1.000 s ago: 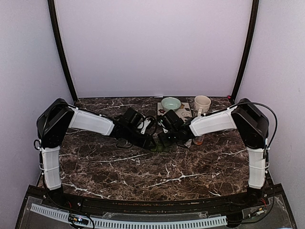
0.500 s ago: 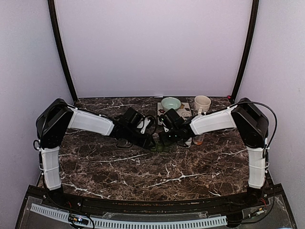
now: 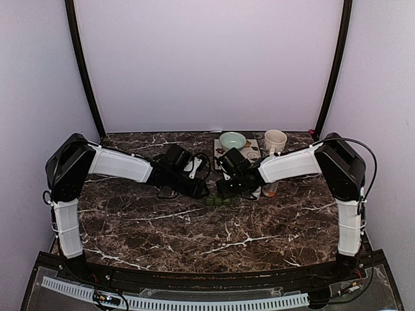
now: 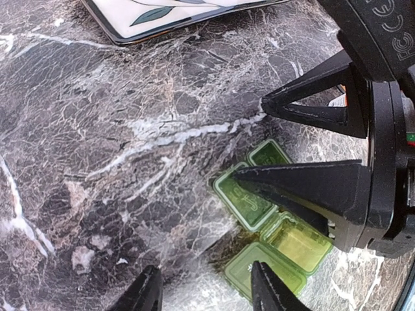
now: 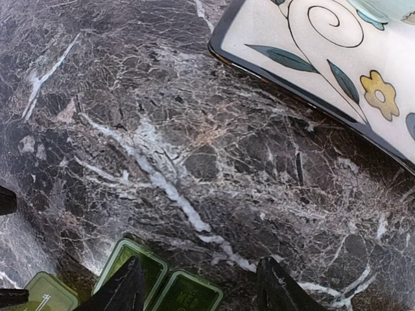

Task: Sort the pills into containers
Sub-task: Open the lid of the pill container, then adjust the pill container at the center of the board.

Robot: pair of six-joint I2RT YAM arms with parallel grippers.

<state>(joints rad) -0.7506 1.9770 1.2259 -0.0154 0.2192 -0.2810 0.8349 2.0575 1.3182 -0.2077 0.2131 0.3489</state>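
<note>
Pill organiser [image 4: 240, 204] sat on the marble table [image 4: 97, 162], right under the right gripper [image 5: 200, 269] tips and beside one finger of the left gripper [image 4: 204, 269]. Right gripper was spread wide with nothing gripped, one finger lying across the strip. Left gripper was also parted and empty. Patterned tray [image 5: 324, 65] lay beyond the right gripper, with a pale green bowl [image 3: 232, 140] and a cup [image 3: 275, 139] further out.
</note>
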